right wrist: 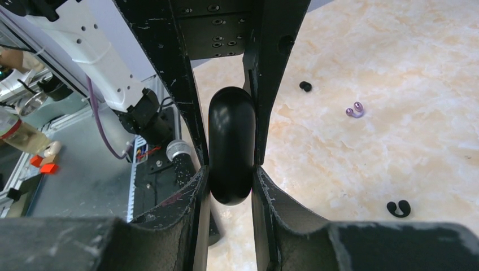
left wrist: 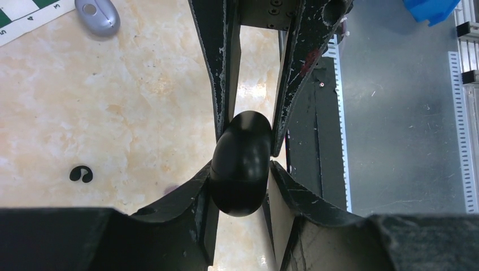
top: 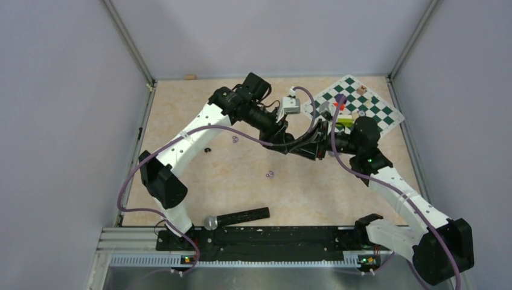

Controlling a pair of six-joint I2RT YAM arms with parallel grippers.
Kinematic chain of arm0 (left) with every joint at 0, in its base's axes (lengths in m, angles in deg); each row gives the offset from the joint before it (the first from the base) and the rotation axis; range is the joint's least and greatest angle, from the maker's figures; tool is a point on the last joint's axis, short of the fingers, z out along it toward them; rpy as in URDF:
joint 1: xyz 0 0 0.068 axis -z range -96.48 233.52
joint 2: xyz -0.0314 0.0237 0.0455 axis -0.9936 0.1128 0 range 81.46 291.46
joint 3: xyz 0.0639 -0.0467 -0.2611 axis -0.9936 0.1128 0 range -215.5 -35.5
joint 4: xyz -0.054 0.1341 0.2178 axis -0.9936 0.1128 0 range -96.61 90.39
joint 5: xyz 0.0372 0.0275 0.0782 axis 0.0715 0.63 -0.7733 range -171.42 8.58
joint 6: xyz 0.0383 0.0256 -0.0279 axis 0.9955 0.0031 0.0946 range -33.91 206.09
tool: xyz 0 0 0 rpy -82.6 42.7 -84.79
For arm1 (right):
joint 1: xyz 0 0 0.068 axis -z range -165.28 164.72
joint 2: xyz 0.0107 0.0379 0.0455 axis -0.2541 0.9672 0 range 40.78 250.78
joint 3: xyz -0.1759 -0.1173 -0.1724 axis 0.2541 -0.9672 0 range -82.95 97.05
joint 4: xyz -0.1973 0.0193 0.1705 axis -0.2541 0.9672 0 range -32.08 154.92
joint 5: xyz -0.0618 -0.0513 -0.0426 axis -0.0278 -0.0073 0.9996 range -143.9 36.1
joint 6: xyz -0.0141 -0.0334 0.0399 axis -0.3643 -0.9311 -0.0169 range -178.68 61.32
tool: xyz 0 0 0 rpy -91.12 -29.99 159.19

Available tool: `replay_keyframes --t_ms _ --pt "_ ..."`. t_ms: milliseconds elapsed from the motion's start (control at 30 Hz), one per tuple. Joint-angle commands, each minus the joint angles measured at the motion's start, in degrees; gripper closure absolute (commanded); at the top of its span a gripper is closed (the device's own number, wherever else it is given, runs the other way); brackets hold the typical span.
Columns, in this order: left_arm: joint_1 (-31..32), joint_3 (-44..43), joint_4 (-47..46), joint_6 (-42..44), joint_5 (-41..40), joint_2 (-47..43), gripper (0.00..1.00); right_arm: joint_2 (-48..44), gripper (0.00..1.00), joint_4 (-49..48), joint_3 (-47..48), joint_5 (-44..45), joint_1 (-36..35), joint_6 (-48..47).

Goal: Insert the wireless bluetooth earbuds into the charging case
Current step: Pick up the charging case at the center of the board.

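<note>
A glossy black oval charging case [left wrist: 243, 141] hangs above the table, held from one end. My left gripper [left wrist: 242, 172] is closing on its lower end. From the opposite side my right gripper [right wrist: 230, 172] is shut on the same case [right wrist: 231, 127]. In the top view the two grippers meet at mid-table [top: 302, 144], and the case is hidden between them. Loose earbuds lie on the table: two black ones [top: 207, 149] and two lilac ones [top: 234, 139] [top: 270, 174]. The right wrist view shows two black earbuds [right wrist: 305, 86] [right wrist: 399, 208] and one lilac [right wrist: 355, 110].
A green-and-white chessboard [top: 377, 115] with small coloured blocks lies at the back right. A grey oval case [left wrist: 98, 14] sits by its edge. A black rod with a silver head [top: 238, 217] lies near the front rail. Walls enclose the table.
</note>
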Motion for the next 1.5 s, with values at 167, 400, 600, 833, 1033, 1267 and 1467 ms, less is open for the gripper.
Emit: replay_keyframes --t_ms 167,400,600,833,1033,1267,1467 --pt "-0.87 -0.87 -3.34 -2.65 2.34 -2.43 0.60 0.19 0.94 -7.73 -2.43 2.39 1.03 3.88" --pt "-0.92 -0.53 -3.77 -3.03 3.22 -2.21 0.70 0.40 0.94 -9.10 -3.00 1.90 1.03 4.76" --pt "-0.96 -0.42 -3.75 -2.93 3.27 -1.74 0.87 0.38 0.94 -9.10 -2.91 1.29 1.03 4.55" --pt "-0.86 0.89 -3.50 -1.49 3.54 -2.00 0.87 -1.62 0.70 -5.94 -0.92 -1.16 1.90 2.67" --pt "-0.07 2.69 -3.17 0.49 2.59 -1.81 0.86 -2.76 0.55 -2.30 1.21 -3.51 3.38 0.45" --pt "1.67 1.95 -1.89 1.45 0.70 -0.41 0.86 -1.94 0.53 -3.65 0.83 -6.58 3.41 1.10" --pt "3.61 0.77 0.15 2.68 -0.64 1.91 0.86 -1.35 0.54 -4.48 0.42 -8.13 3.40 1.24"
